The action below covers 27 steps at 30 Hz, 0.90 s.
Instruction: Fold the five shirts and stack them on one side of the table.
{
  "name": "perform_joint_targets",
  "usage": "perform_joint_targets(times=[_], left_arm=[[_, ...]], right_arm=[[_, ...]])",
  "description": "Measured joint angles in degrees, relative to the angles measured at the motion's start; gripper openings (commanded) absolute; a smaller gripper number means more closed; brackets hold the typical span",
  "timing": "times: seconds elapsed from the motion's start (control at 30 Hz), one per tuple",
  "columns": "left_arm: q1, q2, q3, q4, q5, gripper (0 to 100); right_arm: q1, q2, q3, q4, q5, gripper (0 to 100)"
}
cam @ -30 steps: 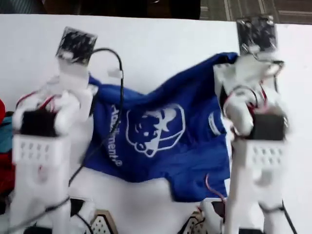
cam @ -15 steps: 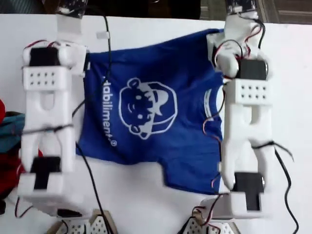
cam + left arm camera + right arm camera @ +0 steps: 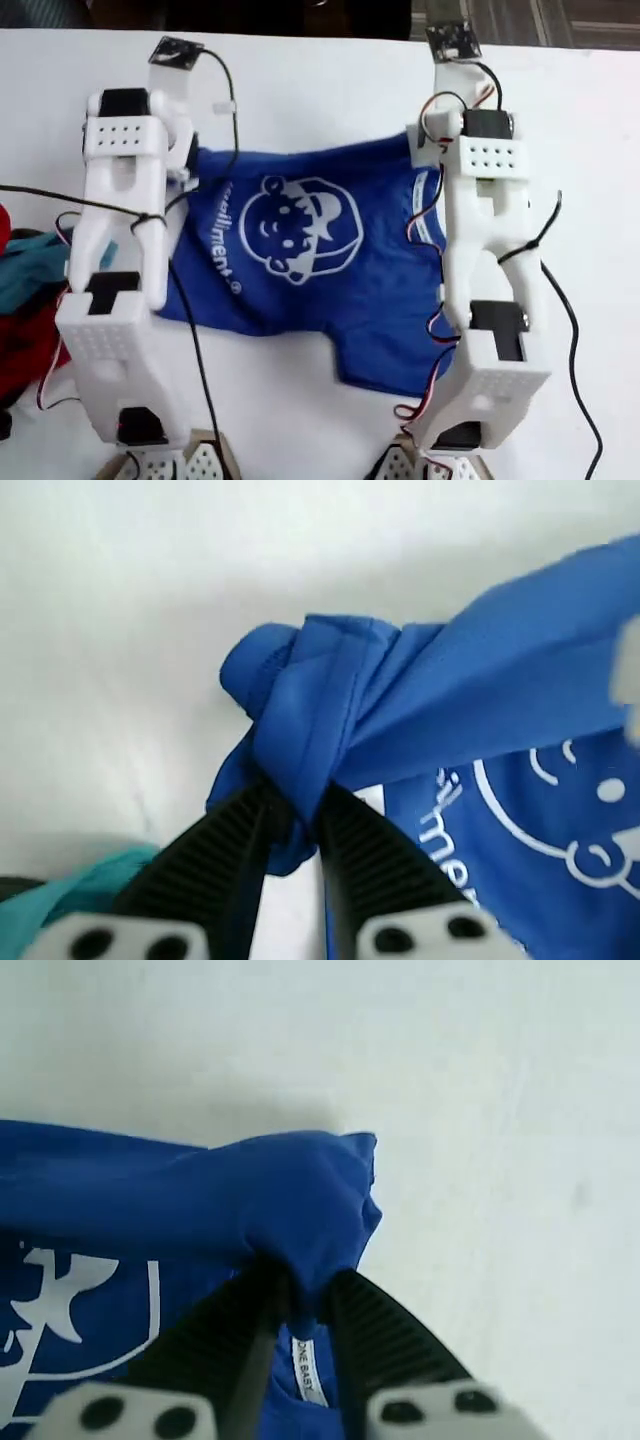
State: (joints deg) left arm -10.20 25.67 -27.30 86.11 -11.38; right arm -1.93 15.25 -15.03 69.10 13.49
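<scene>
While the shirt point(image 3: 340, 290) was held over the table point(image 3: 320, 80), one bunched edge was clamped in the left gripper point(image 3: 297, 815). Another was clamped in the right gripper point(image 3: 305, 1295).

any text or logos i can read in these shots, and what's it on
White lettering on the blue shirt, beside the face print: cut off at one end and blurred, not readable whole.
Neck label of the same shirt: print reads roughly "ONE BABY".
</scene>
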Motion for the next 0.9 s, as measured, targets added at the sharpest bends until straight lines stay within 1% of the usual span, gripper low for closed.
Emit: perform_joint_targets(times=[0.2, 0.3, 0.4, 0.5, 0.63, 0.77, 0.9], left_arm=[[-0.09, 0.00, -3.78, 8.88, 0.00, 3], [-0.09, 0.00, -5.63, 14.07, -0.88, 3], [-1.14, -1.32, -3.43, 15.03, -3.87, 3], [-2.20, -7.30, 4.40, 15.03, -6.77, 3], [-2.11, -19.34, 19.96, 14.24, -9.58, 3], [-2.29, -31.47, 37.54, 8.62, -11.60, 3], [-2.20, -39.91, 52.13, 3.34, -12.66, 3]], right_arm=[[0.00, -0.79, 0.00, 7.30, 0.00, 1.8], [-0.88, -5.98, 2.90, 9.23, 0.00, 1.8], [-2.46, -14.33, 10.99, 9.32, 0.18, 1.8], [-3.08, -24.18, 23.30, 6.95, 1.93, 1.8], [-2.55, -38.86, 41.49, 2.90, 4.48, 1.8], [-0.44, -52.22, 55.03, 2.55, 8.18, 1.8], [1.76, -62.15, 62.77, 4.04, 12.13, 1.8]])
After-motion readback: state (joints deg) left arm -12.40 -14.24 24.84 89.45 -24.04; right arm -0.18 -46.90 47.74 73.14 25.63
